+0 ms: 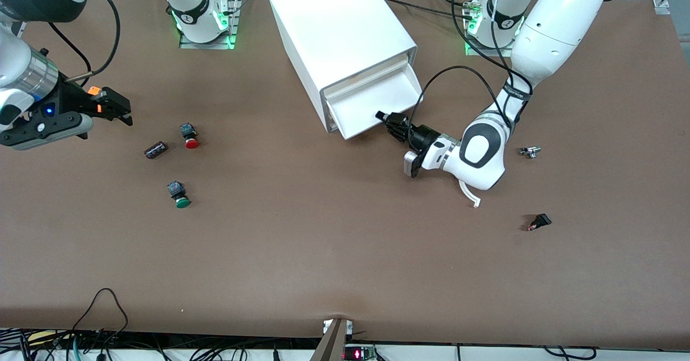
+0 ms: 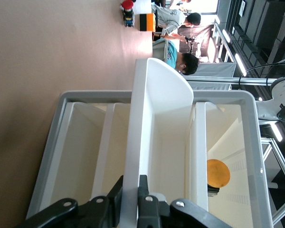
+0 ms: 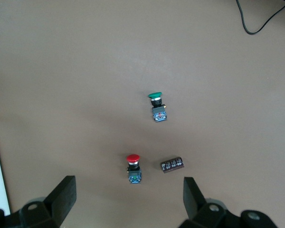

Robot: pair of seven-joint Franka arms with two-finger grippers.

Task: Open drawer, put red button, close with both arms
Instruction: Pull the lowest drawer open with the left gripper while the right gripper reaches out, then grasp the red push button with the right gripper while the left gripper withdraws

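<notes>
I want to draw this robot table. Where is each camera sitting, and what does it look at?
Front view: high up across the table, facing both arms; shows the left gripper shut on the pulled-out drawer and the open right gripper up over the table.
Left wrist view: on the left arm, looking into the drawer; its fingers pinch the drawer's front.
Right wrist view: on the right arm, looking down at the table; its open fingers show.
Shared: front and right wrist views both show the red button.
</notes>
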